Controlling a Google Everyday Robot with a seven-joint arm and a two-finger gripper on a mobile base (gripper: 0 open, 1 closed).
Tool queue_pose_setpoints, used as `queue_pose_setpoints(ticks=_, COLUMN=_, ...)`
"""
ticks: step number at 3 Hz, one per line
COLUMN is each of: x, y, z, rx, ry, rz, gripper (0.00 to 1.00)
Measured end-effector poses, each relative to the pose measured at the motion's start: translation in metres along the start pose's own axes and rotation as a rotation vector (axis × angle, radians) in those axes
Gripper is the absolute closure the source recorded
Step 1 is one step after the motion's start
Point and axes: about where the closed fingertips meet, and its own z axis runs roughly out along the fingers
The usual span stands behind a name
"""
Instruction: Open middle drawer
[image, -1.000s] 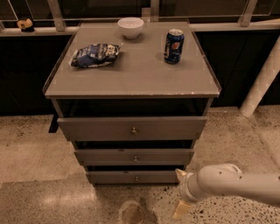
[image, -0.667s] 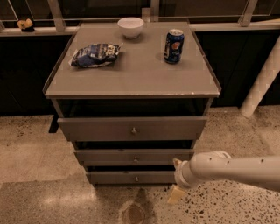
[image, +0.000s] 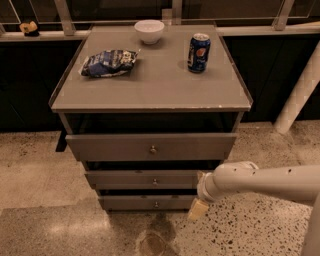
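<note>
Watching the gripper (image: 199, 194) at the lower right, hanging off the end of a white arm (image: 270, 180) reaching in from the right edge. Noting a shift since a second ago: sliding leftward and a little upward, drawing in from over the floor (image: 50, 185) toward the cabinet (image: 160, 85), now overlapping the right end of the lower drawer fronts. Seeing its two tan fingers (image: 197, 210) spread apart, one pointing up by the middle drawer's corner, the other angling down toward the floor; gripping nothing. Not managing to tell whether touching the drawer front or just floating before it.

Locating the middle drawer (image: 140, 179) second of three in the grey cabinet, below the widest-looking top drawer (image: 125, 146) and above the narrowest bottom drawer (image: 130, 202). Spotting its small round knob (image: 154, 182) at the centre of the front, well left of the gripper. Finding the front sitting back under the top drawer, with a dark gap above it, just as a second ago.

Observing on the cabinet top, all unmoved: a white bowl (image: 149, 31) at the back, a blue can (image: 199, 52) standing upright at the right, a crumpled blue snack bag (image: 108, 63) lying at the left.
</note>
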Motion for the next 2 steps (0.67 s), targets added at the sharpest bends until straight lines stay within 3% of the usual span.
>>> queue_pose_setpoints(ticks=1, x=0.004, y=-0.009, z=0.008, rx=0.043, ry=0.003, rz=-0.016, gripper=0.00)
queue_pose_setpoints(ticks=2, x=0.012, y=-0.025, z=0.020, rx=0.121, ry=0.007, rz=-0.048, gripper=0.00)
